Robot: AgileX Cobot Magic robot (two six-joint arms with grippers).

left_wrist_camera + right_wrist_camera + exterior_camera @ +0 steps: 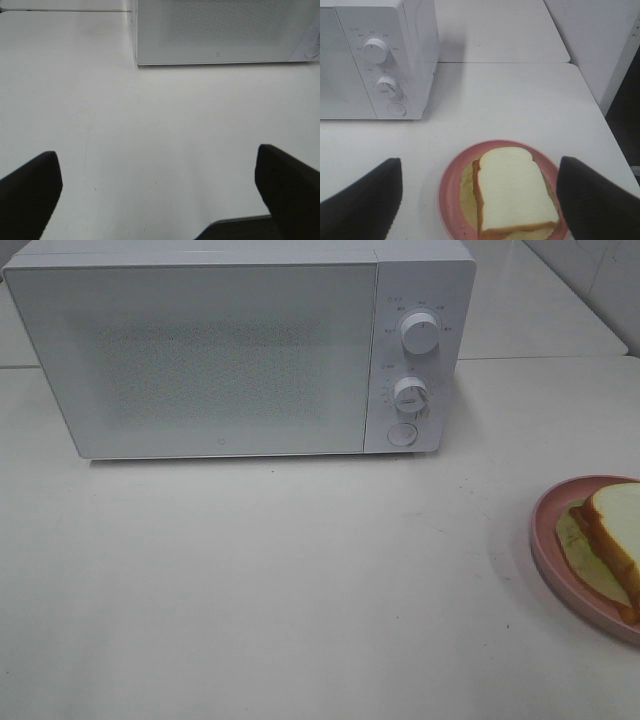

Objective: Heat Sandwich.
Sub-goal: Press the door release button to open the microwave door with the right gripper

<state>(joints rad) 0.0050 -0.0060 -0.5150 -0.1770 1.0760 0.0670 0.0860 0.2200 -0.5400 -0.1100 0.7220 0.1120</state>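
Item: sandwich (515, 192) on pink plate (447, 182), near right edge of bench (300, 590). Right fingers (365, 200) spread wide, empty. Plate sits betw. them, untouched, sandwich's long axis approx. near–far. Left fingers (27, 195) spread, empty, facing microwave (200, 360), door shut. Right arm nearer.

No lettering here is clear enough for you to read.
On the microwave (220, 350), you see fine printed marks ringing the upper dial (421, 332) and the lower dial (410, 394), with a short line of print above each, all too small to make out. A tiny square mark (217, 54) sits low on the door and is just as illegible.
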